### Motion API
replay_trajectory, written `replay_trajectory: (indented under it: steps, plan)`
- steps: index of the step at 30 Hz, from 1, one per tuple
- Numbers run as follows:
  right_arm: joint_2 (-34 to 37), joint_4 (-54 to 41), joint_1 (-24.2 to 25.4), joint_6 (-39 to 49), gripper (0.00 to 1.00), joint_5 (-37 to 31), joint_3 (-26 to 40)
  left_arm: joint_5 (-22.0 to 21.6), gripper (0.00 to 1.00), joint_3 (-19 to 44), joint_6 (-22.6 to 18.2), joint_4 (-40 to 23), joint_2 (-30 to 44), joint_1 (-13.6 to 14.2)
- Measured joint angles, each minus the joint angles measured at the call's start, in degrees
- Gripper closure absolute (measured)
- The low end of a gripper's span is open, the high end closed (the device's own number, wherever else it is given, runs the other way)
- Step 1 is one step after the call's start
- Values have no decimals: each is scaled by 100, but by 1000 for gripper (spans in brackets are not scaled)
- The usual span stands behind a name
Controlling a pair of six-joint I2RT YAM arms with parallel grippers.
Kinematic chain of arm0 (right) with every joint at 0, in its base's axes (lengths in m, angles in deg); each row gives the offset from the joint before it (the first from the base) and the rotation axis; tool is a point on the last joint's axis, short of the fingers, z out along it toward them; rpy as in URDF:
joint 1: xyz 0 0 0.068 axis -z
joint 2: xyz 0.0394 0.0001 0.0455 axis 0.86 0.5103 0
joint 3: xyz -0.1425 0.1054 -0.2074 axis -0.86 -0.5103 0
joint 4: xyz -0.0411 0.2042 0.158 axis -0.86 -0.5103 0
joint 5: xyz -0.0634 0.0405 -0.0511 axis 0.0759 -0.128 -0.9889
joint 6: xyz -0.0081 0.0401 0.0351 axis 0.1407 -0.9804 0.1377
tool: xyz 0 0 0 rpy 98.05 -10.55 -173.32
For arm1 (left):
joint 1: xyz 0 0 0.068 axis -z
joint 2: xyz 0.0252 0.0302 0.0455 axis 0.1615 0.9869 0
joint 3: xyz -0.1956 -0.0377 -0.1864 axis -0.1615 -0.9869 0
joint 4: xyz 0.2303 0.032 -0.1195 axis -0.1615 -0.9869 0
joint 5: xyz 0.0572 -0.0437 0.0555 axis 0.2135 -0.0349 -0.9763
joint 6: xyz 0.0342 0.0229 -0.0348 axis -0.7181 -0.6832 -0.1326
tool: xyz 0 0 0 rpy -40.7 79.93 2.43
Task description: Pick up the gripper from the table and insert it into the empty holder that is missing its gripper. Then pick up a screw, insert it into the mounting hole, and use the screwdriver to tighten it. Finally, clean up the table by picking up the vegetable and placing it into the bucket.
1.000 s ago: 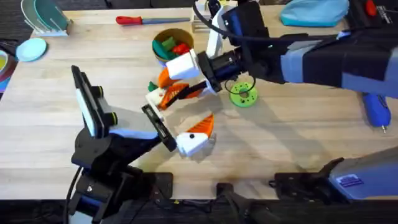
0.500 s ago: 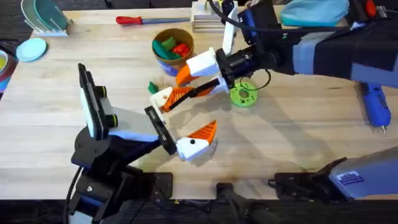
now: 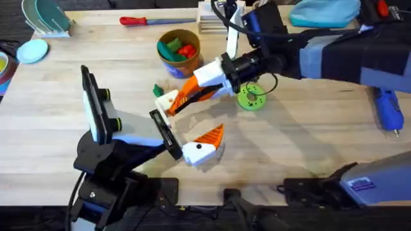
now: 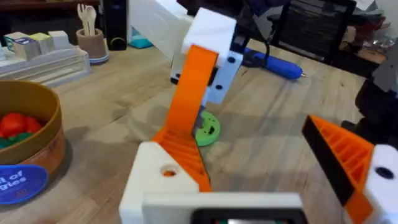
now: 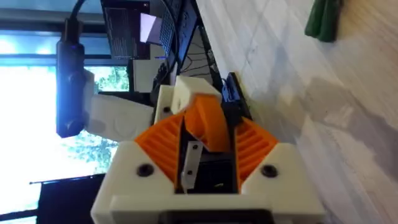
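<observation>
Centrally, the right gripper (image 3: 182,97) is clamped on the orange gripper (image 3: 192,90), tip touching the holder (image 3: 167,101) — vegetable (image 3: 157,90) just beside, bucket (image 3: 178,51) behind. Left gripper (image 3: 204,144) gapes empty; open wood nearer the front edge.

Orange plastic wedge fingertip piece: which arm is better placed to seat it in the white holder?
Right. The right gripper is shut on the orange plastic wedge, close by the white wedge-shaped holder.

Gripper (image 3: 192,91): orange wedge, pinched, tilted onto white holder (image 3: 167,101); vegetable (image 3: 157,90): dark green, beside tan bucket (image 3: 178,61), mid-table.
</observation>
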Motion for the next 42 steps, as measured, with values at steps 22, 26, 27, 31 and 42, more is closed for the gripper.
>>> replay_trajectory:
  steps: [22, 26, 27, 31, 42]
  plan:
    - [0, 50, -26, -300, 992, -123, 0, -506, 9, 0, 7, -33, 0, 2]
    - [0, 107, -57, -433, 993, -202, 0, -571, 8, 0, 9, -33, 0, 2]
    - [0, 116, -75, -455, 993, -224, 0, -587, 8, 0, 10, -31, 1, 2]
    - [0, 294, -155, -620, 993, -371, 0, -629, 8, 0, 26, -26, 0, 0]
    - [0, 691, -359, -1104, 993, -940, 0, -656, 8, -2, 81, -24, 0, -20]
